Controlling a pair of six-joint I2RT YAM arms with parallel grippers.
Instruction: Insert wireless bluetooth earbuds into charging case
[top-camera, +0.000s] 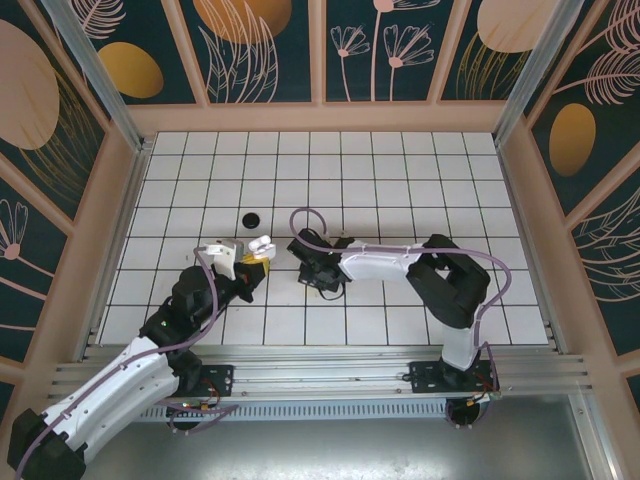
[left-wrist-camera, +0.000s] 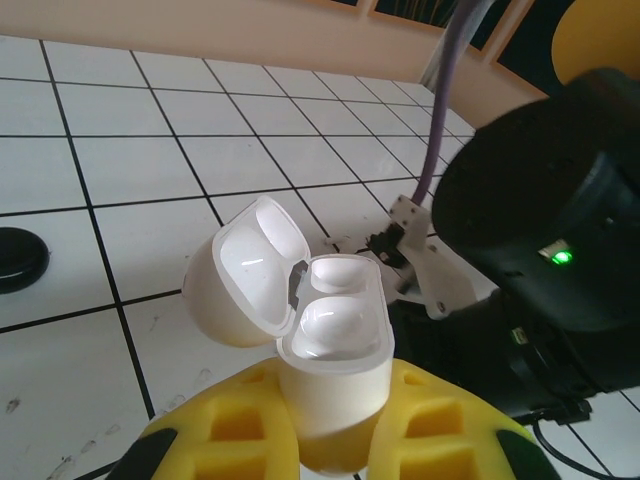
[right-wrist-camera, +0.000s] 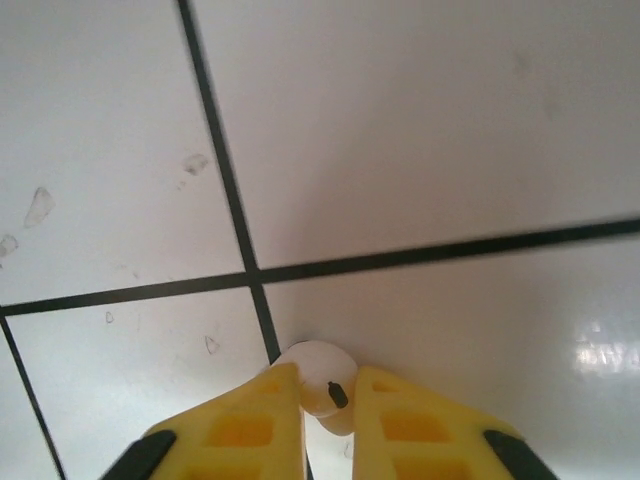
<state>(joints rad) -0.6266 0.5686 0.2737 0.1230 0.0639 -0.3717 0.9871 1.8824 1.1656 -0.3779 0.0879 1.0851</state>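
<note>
One earbud (right-wrist-camera: 312, 362) half behind right tool (right-wrist-camera: 328, 388)

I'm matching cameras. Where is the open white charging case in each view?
Top external: left of centre, white charging case in the left end effector.
Left wrist: centre, lid open, between yellow fingers.
Right wrist: tiles and a white earbud.
Shared landmark: black grid lines of the table.

A white table (top-camera: 400, 190) ruled with black grid lines is enclosed by dark floral wall panels (top-camera: 260, 50). A small black round object (top-camera: 250, 218), perhaps a lid, is seen lying left of the table's middle. An aluminium rail (top-camera: 330, 365) is fixed along the near edge.
</note>
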